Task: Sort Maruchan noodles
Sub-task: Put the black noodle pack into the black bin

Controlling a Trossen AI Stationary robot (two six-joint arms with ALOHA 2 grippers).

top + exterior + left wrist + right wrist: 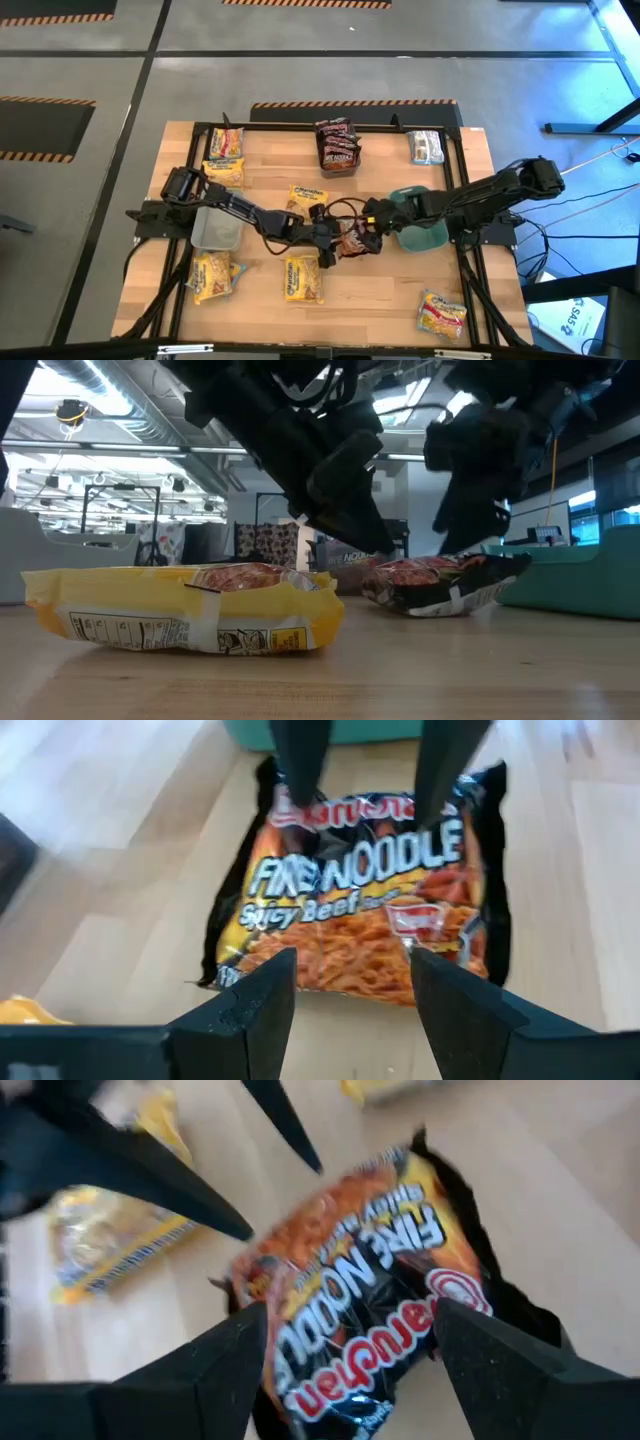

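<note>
Centrally, fire noodle packet flat on table, left gripper and right gripper jaws spread at opposite edges.

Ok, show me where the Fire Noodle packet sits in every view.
High: Fire Noodle packet at table centre, between both grippers.
Low: right of middle, lying on the table.
Left wrist: centre, beyond the open fingers.
Right wrist: centre, between the open fingers.
Shared landmark: teal dish beside it.

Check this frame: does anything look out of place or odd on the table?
Both grippers, left and right, crowd one dark red noodle packet at mid-table, fingers open around it. It lies flat beside the teal dish. Nothing spilled or torn.
</note>
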